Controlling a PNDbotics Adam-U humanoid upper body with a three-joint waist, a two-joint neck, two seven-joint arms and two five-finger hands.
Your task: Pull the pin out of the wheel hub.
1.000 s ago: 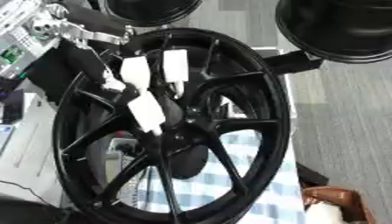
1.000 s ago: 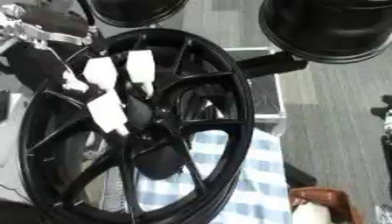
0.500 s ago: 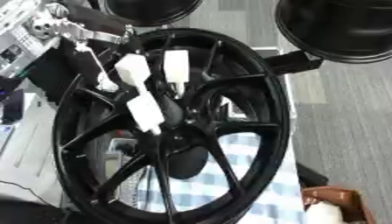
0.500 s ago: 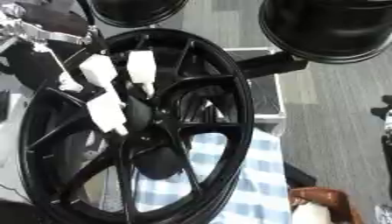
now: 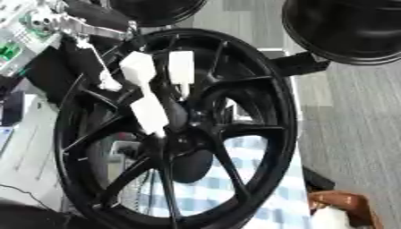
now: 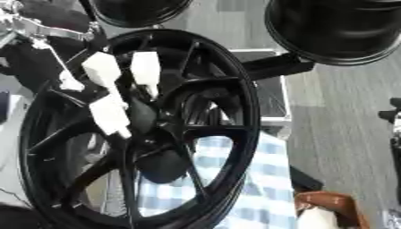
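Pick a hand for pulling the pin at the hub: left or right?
Left, probably. The left hand comes in from the upper left and its fingers already lie over the upper left of the wheel. The right hand is only partly in view, at the right edge. I can't make out the pin itself.

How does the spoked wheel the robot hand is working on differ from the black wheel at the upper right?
The spoked wheel fills the middle of the view, showing open spokes with checked cloth visible through them; the upper-right wheel is cut off by the frame, showing no spokes. The left robot hand reaches over the spoked wheel's upper left; nothing touches the other. Both are black.
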